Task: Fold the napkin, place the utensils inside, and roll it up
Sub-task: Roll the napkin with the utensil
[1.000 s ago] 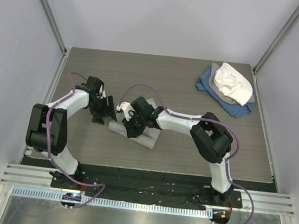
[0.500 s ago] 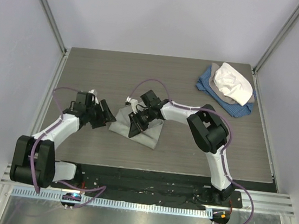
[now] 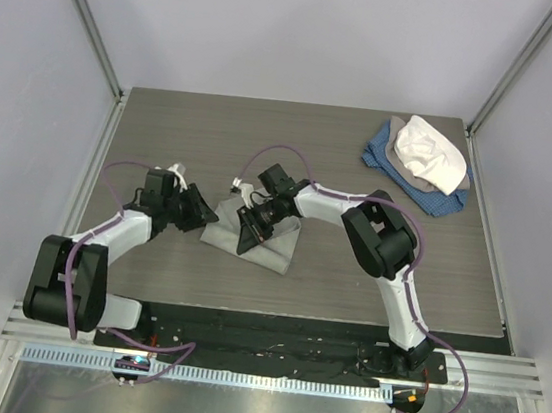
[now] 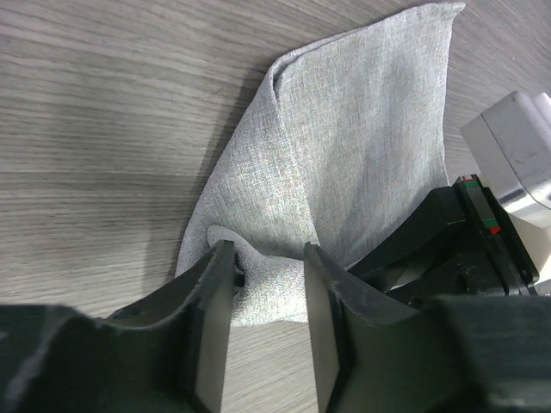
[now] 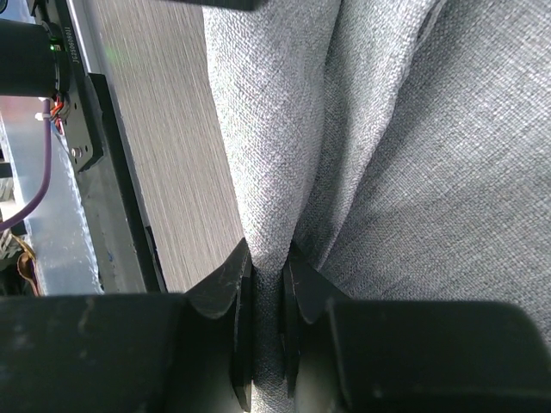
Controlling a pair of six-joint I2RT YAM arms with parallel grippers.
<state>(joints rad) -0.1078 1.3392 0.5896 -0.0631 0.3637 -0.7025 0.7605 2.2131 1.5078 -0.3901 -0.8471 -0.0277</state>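
Lab bench: walled enclosure [image 3: 76, 31], aluminium rails [image 3: 268, 352].
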